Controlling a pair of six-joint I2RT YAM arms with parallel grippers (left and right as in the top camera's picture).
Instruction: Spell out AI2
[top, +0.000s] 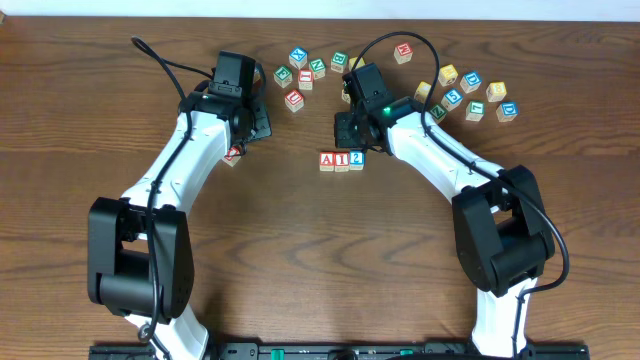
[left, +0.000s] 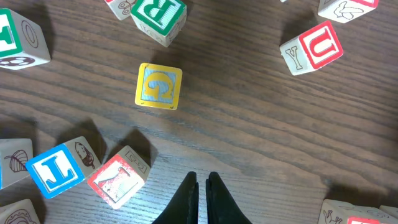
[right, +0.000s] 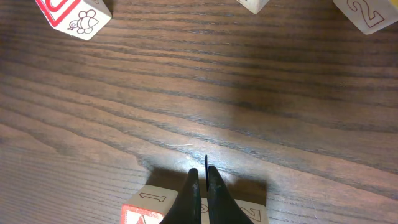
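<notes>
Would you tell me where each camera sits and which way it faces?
Overhead: above the table, facing down at a slant; left arm, right arm, AI2 row show.
Left wrist: on its arm, facing down at the G cube; shut left gripper shows.
Right wrist: likewise, over bare wood; shut right gripper shows.
Shared: overhead and right wrist seemingly both catch the AI2 row.

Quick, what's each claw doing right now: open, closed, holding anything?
Left claw: closed, holding nothing.
Right claw: closed, holding nothing.
</notes>
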